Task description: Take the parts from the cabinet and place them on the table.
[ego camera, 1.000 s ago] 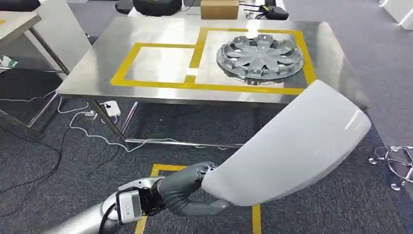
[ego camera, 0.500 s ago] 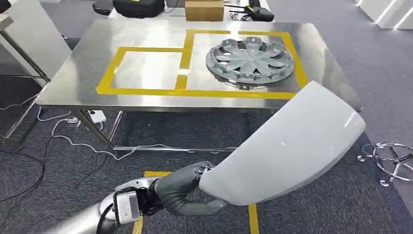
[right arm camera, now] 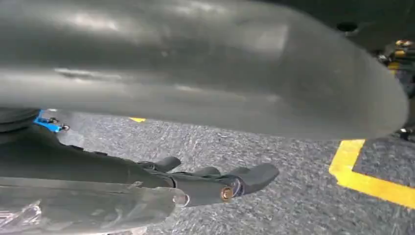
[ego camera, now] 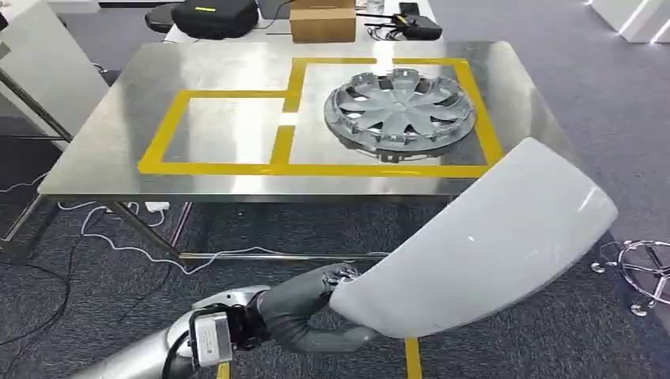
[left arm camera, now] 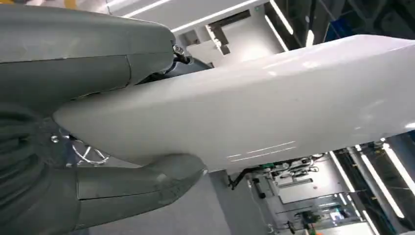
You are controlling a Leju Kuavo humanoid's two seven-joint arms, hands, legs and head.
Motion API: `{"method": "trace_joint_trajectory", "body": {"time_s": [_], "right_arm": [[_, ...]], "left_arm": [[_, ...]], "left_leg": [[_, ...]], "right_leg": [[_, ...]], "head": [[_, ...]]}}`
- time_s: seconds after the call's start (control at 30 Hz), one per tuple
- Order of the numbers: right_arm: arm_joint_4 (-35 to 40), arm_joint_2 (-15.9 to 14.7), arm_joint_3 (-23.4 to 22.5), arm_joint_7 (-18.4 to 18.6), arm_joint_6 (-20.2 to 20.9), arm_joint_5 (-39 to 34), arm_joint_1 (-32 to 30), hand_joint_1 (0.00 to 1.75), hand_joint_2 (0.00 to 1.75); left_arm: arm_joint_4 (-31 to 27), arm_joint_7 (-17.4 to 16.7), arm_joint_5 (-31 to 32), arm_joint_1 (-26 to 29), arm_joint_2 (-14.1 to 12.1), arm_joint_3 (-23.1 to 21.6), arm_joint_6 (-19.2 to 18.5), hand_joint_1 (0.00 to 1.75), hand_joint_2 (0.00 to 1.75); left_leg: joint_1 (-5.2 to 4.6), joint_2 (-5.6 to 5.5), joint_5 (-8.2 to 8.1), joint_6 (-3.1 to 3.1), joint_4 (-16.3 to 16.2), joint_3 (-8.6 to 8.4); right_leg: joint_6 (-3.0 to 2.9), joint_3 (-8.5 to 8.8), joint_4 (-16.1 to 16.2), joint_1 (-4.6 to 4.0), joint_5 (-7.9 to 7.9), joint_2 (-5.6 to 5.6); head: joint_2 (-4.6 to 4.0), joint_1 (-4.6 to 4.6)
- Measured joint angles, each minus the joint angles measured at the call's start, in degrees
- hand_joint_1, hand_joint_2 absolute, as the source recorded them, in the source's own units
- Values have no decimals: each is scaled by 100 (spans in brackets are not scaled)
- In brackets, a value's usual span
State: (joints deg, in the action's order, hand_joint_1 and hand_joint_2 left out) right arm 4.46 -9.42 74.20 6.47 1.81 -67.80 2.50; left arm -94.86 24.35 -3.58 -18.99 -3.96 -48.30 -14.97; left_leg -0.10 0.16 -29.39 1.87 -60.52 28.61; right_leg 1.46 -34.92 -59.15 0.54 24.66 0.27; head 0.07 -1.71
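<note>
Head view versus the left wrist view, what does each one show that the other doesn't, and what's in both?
The head view alone takes in the steel table with its yellow tape outlines, the silver wheel cover lying inside the right-hand outline, and the grey carpet with cables. The left wrist view alone looks up at ceiling light strips. Both share the left hand gripping one end of the white curved panel, with the thumb and fingers on opposite faces.

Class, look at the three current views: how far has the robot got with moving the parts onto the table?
Done: the wheel cover already lies in the table's right taped square. In hand: the left hand grips the white panel, off the table, above the carpet. Left: set it on the table; the left taped square is bare.
</note>
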Motion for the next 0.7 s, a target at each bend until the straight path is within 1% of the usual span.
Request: {"method": "trace_joint_trajectory", "body": {"time_s": [0.03, 0.07, 0.1, 0.13, 0.17, 0.2, 0.23, 0.27, 0.3, 0.33, 0.37, 0.4, 0.43, 0.47, 0.5, 0.53, 0.57, 0.6, 0.63, 0.67, 0.7], "right_arm": [[0, 0, -2, 0, 0, 0, 7, 0, 0], [0, 0, -2, 2, 0, 0, 19, 0, 0], [0, 0, -2, 4, 0, 0, 24, 0, 0], [0, 0, -2, 11, 0, 0, 18, 0, 0], [0, 0, -2, 13, 0, 0, 6, 0, 0], [0, 0, 0, 15, 0, 0, -2, 0, 0], [0, 2, 0, 22, 0, 0, -8, 0, 0], [4, 7, 2, 24, 0, 0, -9, 0, 0], [7, 9, 2, 24, 0, 0, -8, 0, 0], [7, 13, 4, 24, 0, 0, -18, 0, 0], [7, 15, 4, 28, 0, 0, 2, 0, 0], [7, 15, 4, 28, 0, 2, 18, 0, 0], [7, 9, 11, 26, 0, 2, 2, 0, 0], [7, 9, 15, 26, -2, 0, 13, 0, 0], [7, 9, 22, 28, 0, 0, 32, 0, 0], [9, 9, 24, 26, 0, 0, 46, 0, 0], [9, 11, 24, 24, -2, 2, 57, 0, 0], [13, 15, 24, 22, -2, 0, 56, 0, 0], [15, 15, 26, 22, -2, 2, 35, 0, 0], [15, 15, 31, 26, -2, 0, 16, 0, 0], [15, 15, 35, 28, -2, 2, -4, 0, 0]], "left_arm": [[-2, 2, 2, -10, 0, 0, 7, 175, 175], [-2, 2, 2, -18, 2, 0, 9, 175, 175], [-2, 2, 2, -13, -2, 0, 9, 175, 175], [-2, 0, 2, -6, -7, -2, 9, 175, 175], [-2, 2, 4, 4, -9, -4, 11, 175, 175], [-2, 2, 7, 8, -11, -7, 11, 175, 175], [-2, 2, 13, 8, -13, -11, 13, 175, 175], [-2, 0, 13, 7, -20, -20, 17, 175, 175], [-2, 2, 15, 8, -24, -28, 22, 175, 175], [0, 2, 15, 12, -31, -33, 26, 175, 175], [0, 2, 15, 16, -37, -37, 33, 175, 175], [-4, 0, 28, 34, -37, -37, 35, 175, 175], [-13, 0, 31, 36, -37, -35, 44, 175, 175], [-22, 2, 26, 15, -35, -39, 50, 175, 175], [-42, 2, 28, 21, -20, -39, 57, 175, 175], [-46, 2, 31, 22, -26, -39, 66, 175, 175], [-48, 2, 31, 21, -24, -42, 68, 175, 175], [-48, 2, 33, 23, -24, -48, 68, 175, 175], [-48, 2, 35, 33, -26, -52, 72, 175, 175], [-48, 2, 35, 39, -26, -52, 74, 175, 175], [-48, 2, 35, 42, -26, -52, 74, 175, 175]], "left_leg": [[2, 1, 52, 32, -286, 179], [3, 1, 10, 53, -712, 508], [3, 1, -167, 66, -1089, 840], [2, 1, -391, 65, -1314, 1103], [2, 1, -613, 56, -1385, 1287], [-1, 0, -660, 43, -1316, 1385], [-3, 0, -609, 27, -1183, 1398], [-8, 0, -285, -11, -768, 1339], [-13, 0, 181, -48, -392, 1277], [-16, 0, 846, -82, -10, 1259], [-25, 0, 998, -83, 251, 1246], [-36, -8, 902, -95, 226, 1204], [-20, -26, 853, -127, 272, 1141], [-5, -37, 798, -160, 303, 1063], [22, -46, 804, -199, 306, 950], [22, -38, 718, -231, 307, 851], [21, -32, 655, -252, 307, 779], [20, -28, 568, -268, 307, 697], [20, -30, 482, -278, 307, 609], [20, -40, 399, -289, 307, 511], [20, -54, 310, -291, 307, 401]], "right_leg": [[-27, 62, 19, 4, 31, 1], [-43, 113, 36, 5, 84, 11], [-55, 160, 37, 5, 131, 27], [-61, 217, 37, 4, 194, 38], [-62, 294, 37, 2, 261, 54], [-56, 390, 37, -1, 332, 72], [-51, 464, 37, 0, 393, 85], [-33, 615, 40, 0, 504, 99], [-11, 709, 46, 0, 591, 100], [14, 700, 61, 1, 671, 106], [42, 796, 26, -34, 754, 127], [74, 853, 151, -39, 821, 122], [92, 1049, 202, -41, 799, 117], [133, 1031, 136, -53, 691, 118], [158, 950, -53, -49, 642, 110], [193, 755, -472, -46, 481, 65], [221, 489, -893, -42, 432, 41], [238, 141, -1322, -42, 579, 29], [248, -125, -1552, -43, 928, 26], [251, -302, -1609, -43, 1264, 26], [249, -425, -1554, -43, 1525, 25]], "head": [[0, 38], [0, 35], [0, 46], [0, 39], [0, 39], [0, 39], [0, 37], [0, 44], [0, 37], [0, 42], [0, 79], [0, 46], [0, 72], [0, 41], [4, 24], [-4, 9], [2, -15], [-2, -9], [0, -22], [0, -30], [0, -55]]}}
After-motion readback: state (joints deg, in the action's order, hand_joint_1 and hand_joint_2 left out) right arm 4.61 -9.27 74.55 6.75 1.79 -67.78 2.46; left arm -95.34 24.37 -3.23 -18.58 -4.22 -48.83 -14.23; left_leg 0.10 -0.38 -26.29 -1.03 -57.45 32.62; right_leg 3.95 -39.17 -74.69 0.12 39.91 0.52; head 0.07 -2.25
